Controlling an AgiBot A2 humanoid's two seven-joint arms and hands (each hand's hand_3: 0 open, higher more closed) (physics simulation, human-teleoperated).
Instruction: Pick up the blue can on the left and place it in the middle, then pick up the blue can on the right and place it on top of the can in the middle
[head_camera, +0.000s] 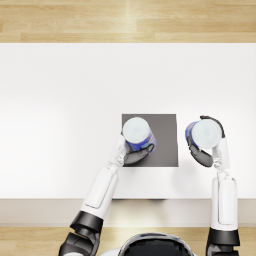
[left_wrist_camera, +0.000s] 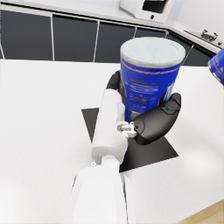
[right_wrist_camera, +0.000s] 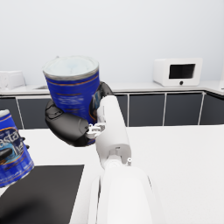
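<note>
My left hand (head_camera: 134, 153) grips a blue can with a pale lid (head_camera: 137, 133) over the left part of the dark mat (head_camera: 165, 145) in the table's middle. In the left wrist view the fingers (left_wrist_camera: 156, 122) wrap the can (left_wrist_camera: 151, 74) low on its side, hiding its base. My right hand (head_camera: 206, 153) holds the second blue can (head_camera: 204, 135) just right of the mat, and this can (right_wrist_camera: 72, 87) is lifted off the table in the hand (right_wrist_camera: 70, 124). From the right wrist, the left can (right_wrist_camera: 11, 151) looks slightly tilted at the mat's (right_wrist_camera: 39, 192) edge.
The white table (head_camera: 60, 110) stretches wide to the left and far side; its front edge runs close to my arms. Dark cabinets (left_wrist_camera: 65, 39) and a white microwave (right_wrist_camera: 177, 72) stand behind the table. Wooden floor (head_camera: 125, 20) lies past the far edge.
</note>
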